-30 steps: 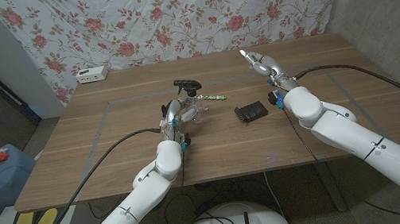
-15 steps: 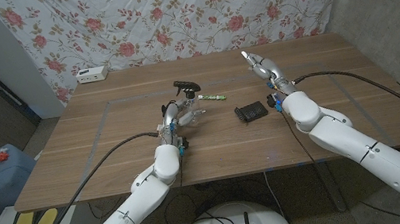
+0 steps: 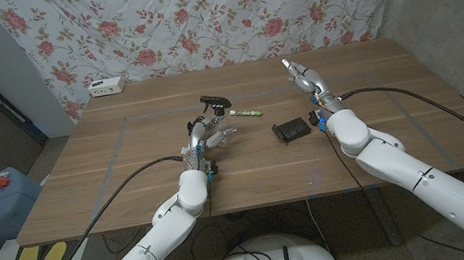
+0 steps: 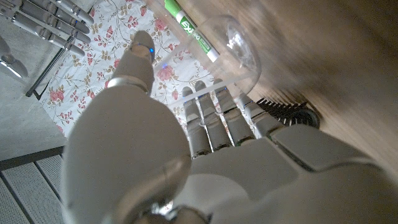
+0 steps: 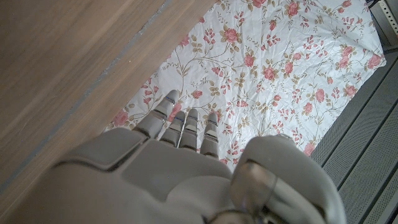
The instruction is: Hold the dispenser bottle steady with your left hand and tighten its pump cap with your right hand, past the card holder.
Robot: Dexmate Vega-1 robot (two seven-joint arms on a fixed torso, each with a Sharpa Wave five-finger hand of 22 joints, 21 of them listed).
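While gripping bottle [image 3: 213,125], left hand [image 3: 205,138].

I see the bottle [image 3: 215,125] near the table's middle, a little toward its left edge: clear, with a black pump cap [image 3: 216,104] on top, and my left hand [image 3: 205,138] is around it. The black card holder [image 3: 291,129] lies flat to its right, well apart.
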